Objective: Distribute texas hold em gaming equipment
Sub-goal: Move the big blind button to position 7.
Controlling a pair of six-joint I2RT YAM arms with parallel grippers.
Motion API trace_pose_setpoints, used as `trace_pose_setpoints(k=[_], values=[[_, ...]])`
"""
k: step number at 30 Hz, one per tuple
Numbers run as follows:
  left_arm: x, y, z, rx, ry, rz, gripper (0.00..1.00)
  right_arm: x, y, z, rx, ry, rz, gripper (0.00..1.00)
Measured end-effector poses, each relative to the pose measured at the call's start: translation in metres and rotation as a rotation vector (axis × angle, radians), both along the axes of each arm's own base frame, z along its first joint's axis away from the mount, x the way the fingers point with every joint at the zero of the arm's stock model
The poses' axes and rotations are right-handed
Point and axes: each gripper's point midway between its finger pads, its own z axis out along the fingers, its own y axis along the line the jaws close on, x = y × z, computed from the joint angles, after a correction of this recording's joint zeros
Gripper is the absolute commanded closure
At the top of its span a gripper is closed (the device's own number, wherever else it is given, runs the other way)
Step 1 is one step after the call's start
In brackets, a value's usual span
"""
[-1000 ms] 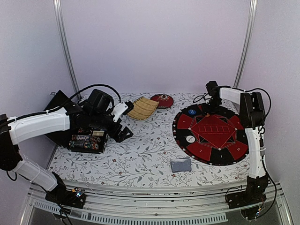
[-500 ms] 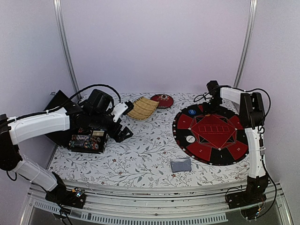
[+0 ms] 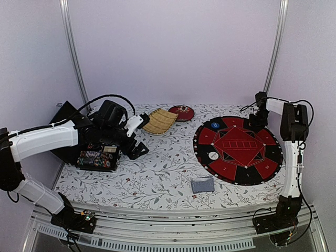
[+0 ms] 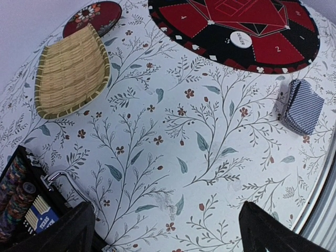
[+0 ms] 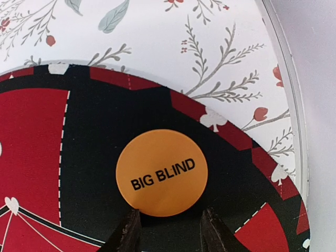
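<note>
The left gripper (image 3: 135, 148) hangs over the left part of the table (image 3: 157, 173), just right of the black chip case (image 3: 97, 159). Its two fingers (image 4: 63, 236) stand wide apart and hold nothing. In the left wrist view, the corner of the case shows rows of poker chips (image 4: 16, 184) in mixed colours, standing on edge.

The right gripper (image 3: 256, 122) is low over the far right edge of the round red and black mat (image 3: 239, 152). In the right wrist view an orange disc (image 5: 161, 172) with the words BIG BLIND sits over a black field of the mat, near its rim. The two fingertips (image 5: 126, 233) are at the near edge of the disc, one on each side, with a gap between them. I cannot tell if they pinch the disc or only stand beside it.

A white button (image 3: 212, 156) lies on the left side of the mat, and a blue chip (image 3: 215, 126) lies on its far left part. A folded grey-blue checked cloth lies on the table just near of the mat. The bamboo tray (image 3: 159, 122) and the red dish (image 3: 181, 112) stand at the far side, close to each other.
</note>
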Motion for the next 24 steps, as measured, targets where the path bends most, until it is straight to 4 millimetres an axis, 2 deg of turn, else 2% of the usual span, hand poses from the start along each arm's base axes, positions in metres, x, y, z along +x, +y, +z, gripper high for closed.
trace_pose_setpoints(k=[12, 17, 20, 22, 24], values=[[0.000, 0.000, 0.000, 0.000, 0.000, 0.000, 0.02, 0.001, 0.013, 0.000, 0.024, -0.001, 0.037, 0.55], [0.001, 0.002, 0.000, 0.000, 0.004, 0.009, 0.02, -0.005, 0.022, 0.008, 0.040, 0.008, 0.058, 0.54], [0.010, 0.013, 0.000, -0.005, 0.031, 0.065, 0.02, -0.013, 0.032, 0.038, 0.039, -0.016, 0.078, 0.51], [0.021, 0.027, 0.000, -0.014, 0.055, 0.133, 0.02, -0.016, 0.041, 0.077, 0.033, -0.076, 0.097, 0.45], [0.034, 0.048, 0.000, -0.025, 0.078, 0.225, 0.03, -0.023, 0.056, 0.131, 0.026, -0.174, 0.139, 0.38]])
